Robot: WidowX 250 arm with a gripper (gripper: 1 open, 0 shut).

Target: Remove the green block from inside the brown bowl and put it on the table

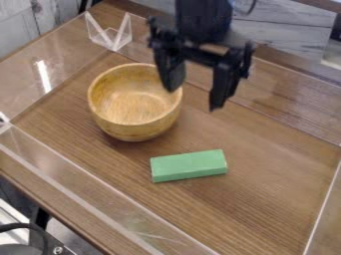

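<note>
The broad brown wood-grain counter fills the view, dark streaks running along it, with low clear plastic walls standing along its near-left edge and across the far side. At the far-left corner a bit of clear folded plastic sticks up above the wall.

Next, the black robot arm comes down from the top of the picture over the far middle of the counter, and its black hand hangs in the air, pointing straight down. The two long dark fingers stand wide apart with nothing between them; the hand holds nothing. One finger sits over the far rim of the bowl as seen from here, the other just to the right of it, both clear of the surface.

The round light-brown wooden bowl sits left of centre, thick-rimmed, its grain showing, and the inside is bare wood.

And the flat bright green rectangular block lies on the counter, toward the near edge and just right of the bowl, apart from it, lying flat with its long side running roughly left to right.
</note>
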